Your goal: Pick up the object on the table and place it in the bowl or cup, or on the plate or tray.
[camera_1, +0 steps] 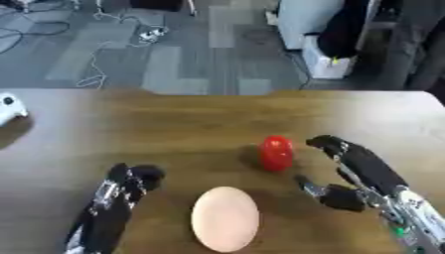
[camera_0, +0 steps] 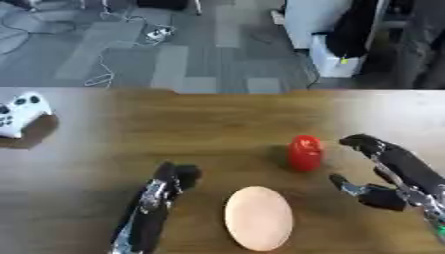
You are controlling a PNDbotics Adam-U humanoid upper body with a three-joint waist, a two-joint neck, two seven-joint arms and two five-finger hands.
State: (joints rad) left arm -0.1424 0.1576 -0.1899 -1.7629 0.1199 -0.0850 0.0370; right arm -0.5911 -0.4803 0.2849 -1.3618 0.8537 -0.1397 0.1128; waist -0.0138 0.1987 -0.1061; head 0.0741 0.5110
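Left eye view. A wooden table (camera_0: 217, 119) fills the lower two thirds of the frame; grey floor with cables lies beyond its far edge. Right of centre stands a small red object (camera_0: 305, 152), upright and rounded at the top, its exact kind not discernible. Below centre, reaching almost to the lower edge, lies a pale tan round plate (camera_0: 258, 217); nothing rests on it, and the red object is apart from it, up and to the right. The right hand (camera_0: 396, 173) enters from the lower right, fingers and thumb spread wide into an open span that faces the red object; its upper fingertip is near the object but not touching, and the hand holds nothing. The left hand (camera_0: 165, 191) rises from the lower edge, left of the plate, with its fingers curled at the tip around nothing. A white game controller (camera_0: 19, 113) sits at the left edge of the table.

Right eye view. The same arrangement appears shifted leftward. The red object sits just right of centre, the plate below centre, the spread right hand at lower right and the left hand at lower left. Only a corner of the controller shows at the left edge.
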